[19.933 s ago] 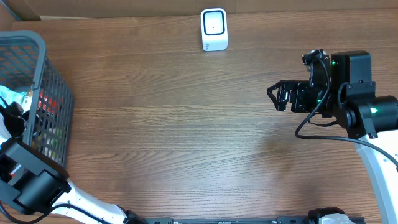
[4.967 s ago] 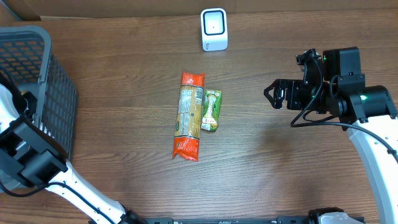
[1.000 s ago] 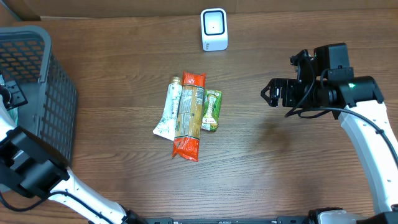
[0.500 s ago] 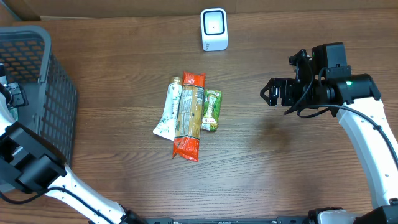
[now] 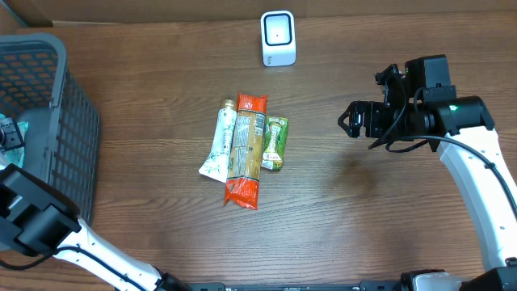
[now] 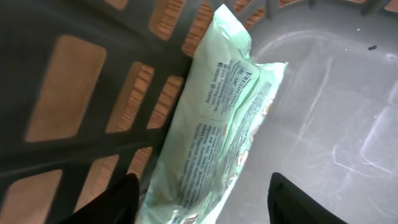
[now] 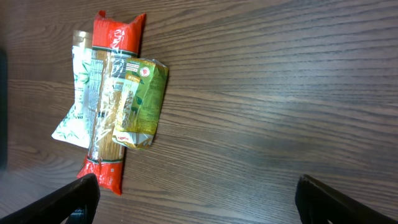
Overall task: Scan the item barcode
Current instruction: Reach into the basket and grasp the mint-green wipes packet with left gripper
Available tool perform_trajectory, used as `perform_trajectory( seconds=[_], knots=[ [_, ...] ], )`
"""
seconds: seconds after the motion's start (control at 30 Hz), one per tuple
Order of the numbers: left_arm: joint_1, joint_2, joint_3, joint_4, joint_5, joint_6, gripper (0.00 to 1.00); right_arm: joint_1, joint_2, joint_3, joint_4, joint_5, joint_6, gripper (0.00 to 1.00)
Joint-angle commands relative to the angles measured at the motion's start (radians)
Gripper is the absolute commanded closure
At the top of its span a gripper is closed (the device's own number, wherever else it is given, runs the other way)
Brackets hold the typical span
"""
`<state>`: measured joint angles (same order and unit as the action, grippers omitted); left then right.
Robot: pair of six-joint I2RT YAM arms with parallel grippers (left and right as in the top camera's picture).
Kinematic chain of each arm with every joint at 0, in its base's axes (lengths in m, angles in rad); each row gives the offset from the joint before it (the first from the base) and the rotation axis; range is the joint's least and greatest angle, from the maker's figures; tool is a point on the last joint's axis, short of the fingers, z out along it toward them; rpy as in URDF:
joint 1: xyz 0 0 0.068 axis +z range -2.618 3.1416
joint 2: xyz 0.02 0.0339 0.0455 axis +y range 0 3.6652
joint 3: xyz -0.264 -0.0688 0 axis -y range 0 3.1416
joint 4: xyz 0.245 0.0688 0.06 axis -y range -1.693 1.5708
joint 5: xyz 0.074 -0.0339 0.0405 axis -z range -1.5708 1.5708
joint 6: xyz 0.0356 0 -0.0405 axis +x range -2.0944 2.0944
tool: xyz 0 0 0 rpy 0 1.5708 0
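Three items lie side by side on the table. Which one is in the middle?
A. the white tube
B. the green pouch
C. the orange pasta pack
C: the orange pasta pack lies between the white tube on one side and the green pouch on the other.
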<state>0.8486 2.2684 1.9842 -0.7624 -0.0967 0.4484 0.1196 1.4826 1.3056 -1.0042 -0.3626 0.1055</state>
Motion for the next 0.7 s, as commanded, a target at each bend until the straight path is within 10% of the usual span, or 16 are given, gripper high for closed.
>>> perform_trajectory(
  seconds=[0.0,0.37,0.67],
  knots=[
    [0.009,0.042,-0.009,0.008,0.066,0.008,0.43,0.006,0.001,0.023,0.004,-0.006,0.003,0.00],
    [0.002,0.067,-0.034,0.003,0.072,0.008,0.47,0.006,0.001,0.023,0.015,-0.006,0.024,0.00],
    [-0.006,0.068,-0.035,0.016,0.191,0.019,0.24,0.006,0.001,0.023,0.037,-0.006,0.025,0.00]
  ],
)
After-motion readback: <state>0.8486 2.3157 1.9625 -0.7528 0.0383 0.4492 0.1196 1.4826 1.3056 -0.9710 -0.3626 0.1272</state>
